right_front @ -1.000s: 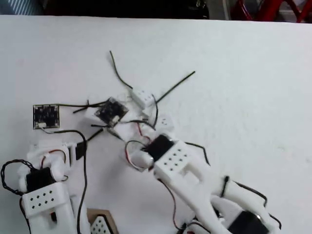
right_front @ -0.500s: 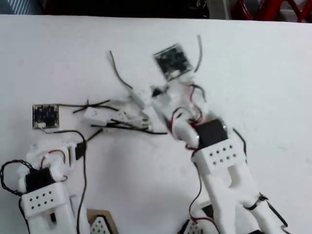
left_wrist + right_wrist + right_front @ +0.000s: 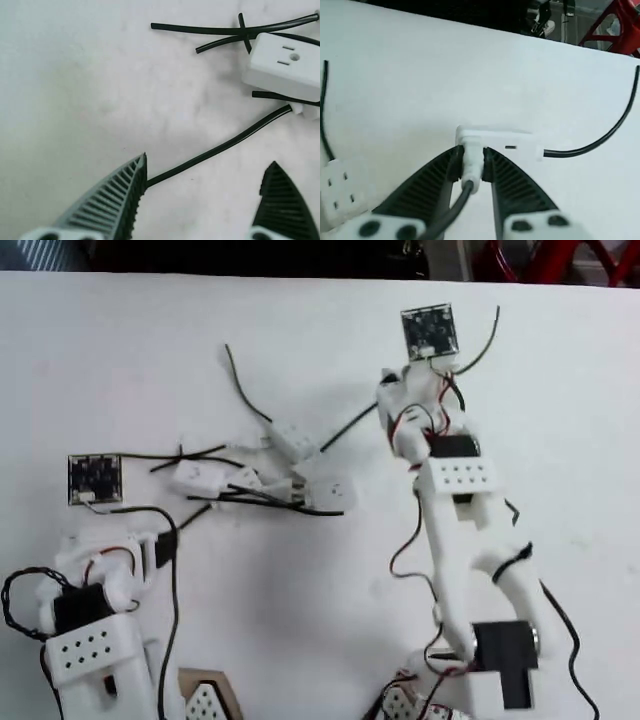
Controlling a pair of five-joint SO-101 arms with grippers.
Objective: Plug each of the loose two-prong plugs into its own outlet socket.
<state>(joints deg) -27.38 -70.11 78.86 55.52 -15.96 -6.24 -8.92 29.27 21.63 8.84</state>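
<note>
High view: my right arm (image 3: 455, 475) is out at the far side, well apart from the loose sockets (image 3: 333, 490); the left arm (image 3: 90, 640) is nearer those.

Left wrist: left gripper (image 3: 208, 161) is spread over a cord (image 3: 215, 150), a socket (image 3: 285, 62) ahead.

Right wrist: right gripper (image 3: 471, 152) clamps a plug (image 3: 471, 170), pointing straight into a socket block (image 3: 500, 142) touching it.
</note>
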